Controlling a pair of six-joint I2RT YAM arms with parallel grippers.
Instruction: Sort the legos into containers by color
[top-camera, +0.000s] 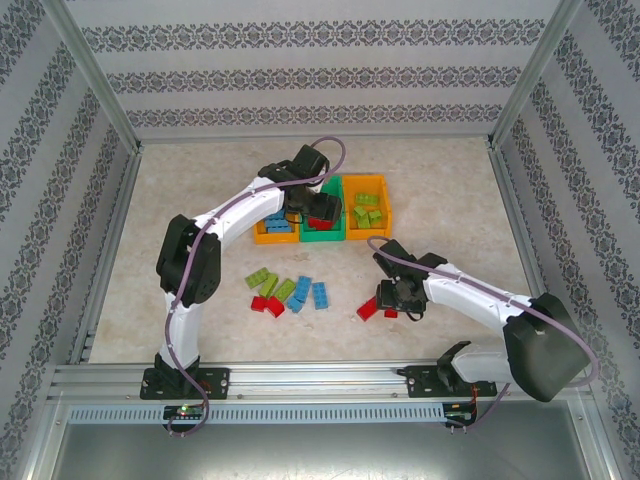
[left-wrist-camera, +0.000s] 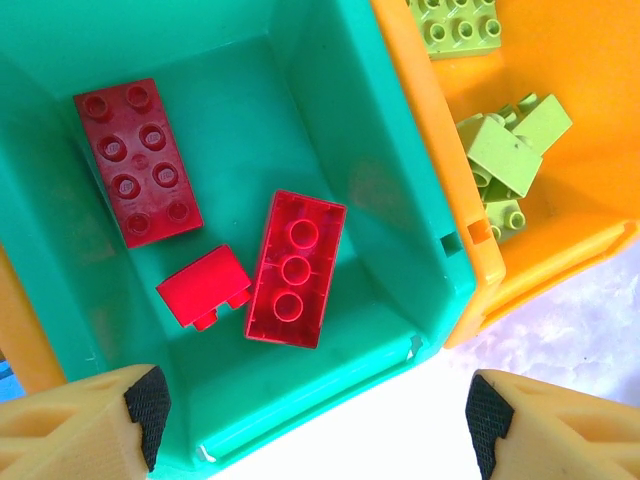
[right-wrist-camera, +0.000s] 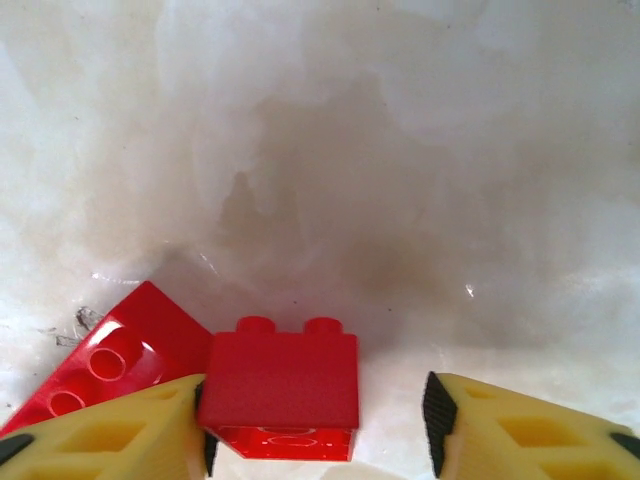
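My left gripper (top-camera: 318, 213) hangs open over the green bin (left-wrist-camera: 400, 170), nothing between its fingers. Three red legos lie in that bin: a dark one (left-wrist-camera: 137, 160), an upturned one (left-wrist-camera: 295, 268) and a small one (left-wrist-camera: 205, 286). The orange bin on the right (left-wrist-camera: 580, 120) holds lime green legos (left-wrist-camera: 508, 150). The orange bin on the left (top-camera: 262, 237) holds light blue legos (top-camera: 277, 223). My right gripper (right-wrist-camera: 320, 420) stands open low over the table, around a small red lego (right-wrist-camera: 283, 385) that touches the left finger, with a gap to the right one. A second red lego (right-wrist-camera: 105, 362) lies just left of it.
Loose legos lie in a cluster on the table in front of the bins: lime green (top-camera: 262, 279), light blue (top-camera: 320, 295) and red (top-camera: 266, 304). The metal frame rail (top-camera: 300, 378) runs along the near edge. Patterned walls enclose the table.
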